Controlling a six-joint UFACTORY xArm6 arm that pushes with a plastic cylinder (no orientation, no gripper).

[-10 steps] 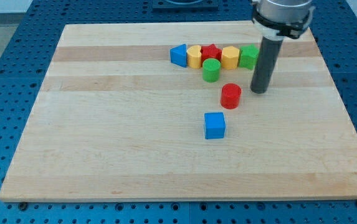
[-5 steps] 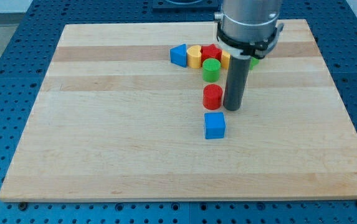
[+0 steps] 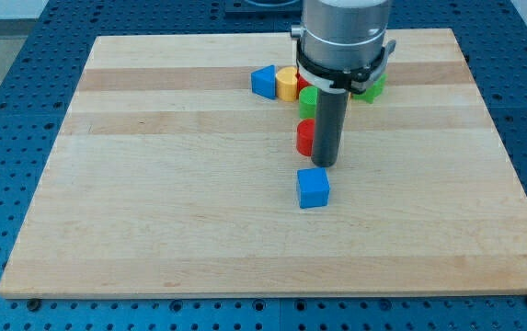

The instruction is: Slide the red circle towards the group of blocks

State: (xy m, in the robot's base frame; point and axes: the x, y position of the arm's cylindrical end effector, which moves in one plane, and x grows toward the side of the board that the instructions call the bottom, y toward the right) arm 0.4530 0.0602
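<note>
The red circle (image 3: 305,137) stands near the board's middle, partly hidden behind my rod. My tip (image 3: 326,164) rests on the board touching the red circle's lower right side. Above it lies the group: a blue block (image 3: 263,81), a yellow block (image 3: 286,84), a green cylinder (image 3: 307,99) and a green block (image 3: 372,87), with other blocks of the row hidden behind the arm. A blue cube (image 3: 314,188) sits just below my tip.
The wooden board (image 3: 153,184) lies on a blue perforated table (image 3: 5,138). The arm's grey body covers the middle of the block row near the view's top.
My tip has moved left and down, from the right of the red circle to its lower right side. The red circle has slid left. The blue cube has shifted slightly left.
</note>
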